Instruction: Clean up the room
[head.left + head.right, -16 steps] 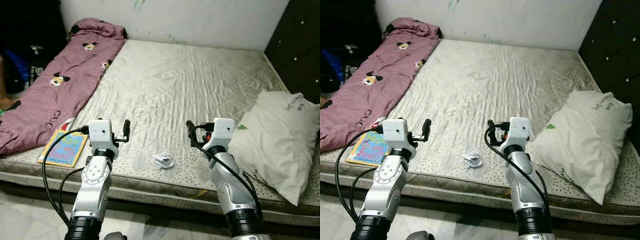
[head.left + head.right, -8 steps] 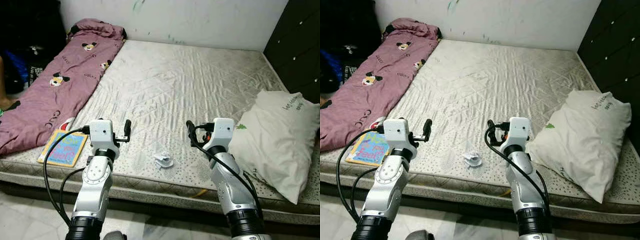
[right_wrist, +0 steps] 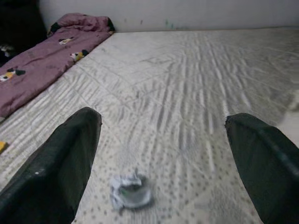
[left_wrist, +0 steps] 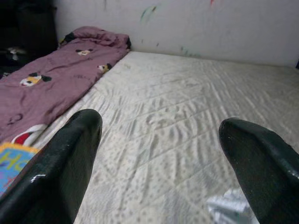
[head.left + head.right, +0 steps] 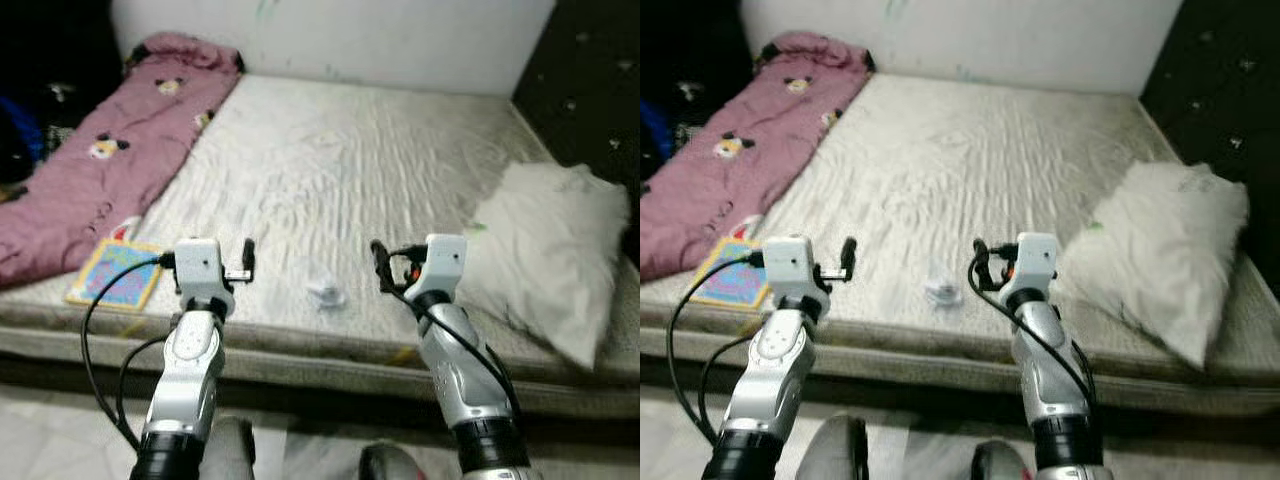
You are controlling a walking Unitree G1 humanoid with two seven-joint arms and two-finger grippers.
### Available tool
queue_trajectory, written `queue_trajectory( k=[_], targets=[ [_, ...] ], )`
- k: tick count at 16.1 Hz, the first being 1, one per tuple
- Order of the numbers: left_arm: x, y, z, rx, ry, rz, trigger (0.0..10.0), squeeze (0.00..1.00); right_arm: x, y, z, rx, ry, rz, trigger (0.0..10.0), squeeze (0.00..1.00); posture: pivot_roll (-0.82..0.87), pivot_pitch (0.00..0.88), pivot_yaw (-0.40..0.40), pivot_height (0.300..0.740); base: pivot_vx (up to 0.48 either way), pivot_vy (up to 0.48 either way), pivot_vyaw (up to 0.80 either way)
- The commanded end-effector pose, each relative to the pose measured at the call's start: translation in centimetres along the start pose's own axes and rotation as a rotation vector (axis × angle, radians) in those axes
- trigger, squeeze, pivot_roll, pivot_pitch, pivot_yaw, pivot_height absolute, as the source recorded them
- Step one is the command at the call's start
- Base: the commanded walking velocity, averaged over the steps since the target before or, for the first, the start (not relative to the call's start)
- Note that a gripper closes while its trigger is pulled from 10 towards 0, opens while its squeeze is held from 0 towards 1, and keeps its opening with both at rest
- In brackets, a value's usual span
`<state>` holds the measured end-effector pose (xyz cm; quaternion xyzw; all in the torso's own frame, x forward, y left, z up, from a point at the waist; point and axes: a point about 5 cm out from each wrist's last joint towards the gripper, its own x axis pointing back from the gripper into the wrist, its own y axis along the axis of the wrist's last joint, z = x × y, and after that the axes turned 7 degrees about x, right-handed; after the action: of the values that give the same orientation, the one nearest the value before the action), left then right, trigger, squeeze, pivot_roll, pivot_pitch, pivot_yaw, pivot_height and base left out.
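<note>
A small crumpled white wrapper (image 5: pixel 326 293) lies on the grey mattress (image 5: pixel 340 170) near its front edge, between my two arms. My left gripper (image 5: pixel 246 262) hovers open to the wrapper's left, above the mattress edge, holding nothing. My right gripper (image 5: pixel 378 262) is open to its right, also with nothing in it. In the right wrist view the wrapper (image 3: pixel 131 193) sits low between the two fingers (image 3: pixel 56 163). In the left wrist view the wrapper (image 4: pixel 231 207) lies by one finger (image 4: pixel 261 163).
A pink cartoon-print blanket (image 5: pixel 95 165) runs along the mattress's left side, with a colourful book (image 5: pixel 115 273) at its near end. A white pillow (image 5: pixel 555 240) lies at the right, beside a dark padded panel (image 5: pixel 590 80). Pale floor (image 5: pixel 60 400) lies below the bed.
The whole picture has shifted and blurred, so the camera has moved; more floor shows below the bed. Both grippers hold the same open pose, and the things on the bed stay put.
</note>
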<state>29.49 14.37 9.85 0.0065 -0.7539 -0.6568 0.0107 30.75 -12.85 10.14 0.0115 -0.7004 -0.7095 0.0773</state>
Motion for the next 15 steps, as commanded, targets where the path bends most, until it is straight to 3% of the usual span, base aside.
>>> queue_trajectory(
  k=[1, 11, 15],
  targets=[
    [-0.19, 0.06, 0.0, 0.004, 0.004, 0.001, 10.0, 0.0, -0.02, 0.32, -0.13, -0.004, 0.006, -0.008, 10.0, 0.0, -0.01, 0.026, -0.039, 0.64, 0.0, 0.0, 0.0],
    [-0.09, -0.34, 0.54, 0.043, 0.027, 0.028, 10.0, 0.0, -0.04, 0.54, 0.3, -0.01, 0.047, -0.014, 10.0, 0.0, -0.01, 0.05, -0.045, 0.64, 0.0, 0.0, 0.0],
    [-0.19, -0.25, 0.54, 0.036, 0.034, 0.024, 10.0, 0.0, 0.02, 0.59, 0.53, -0.005, 0.061, -0.015, 10.0, 0.0, -0.02, 0.061, -0.044, 0.595, 0.0, 0.0, 0.0]
  ],
)
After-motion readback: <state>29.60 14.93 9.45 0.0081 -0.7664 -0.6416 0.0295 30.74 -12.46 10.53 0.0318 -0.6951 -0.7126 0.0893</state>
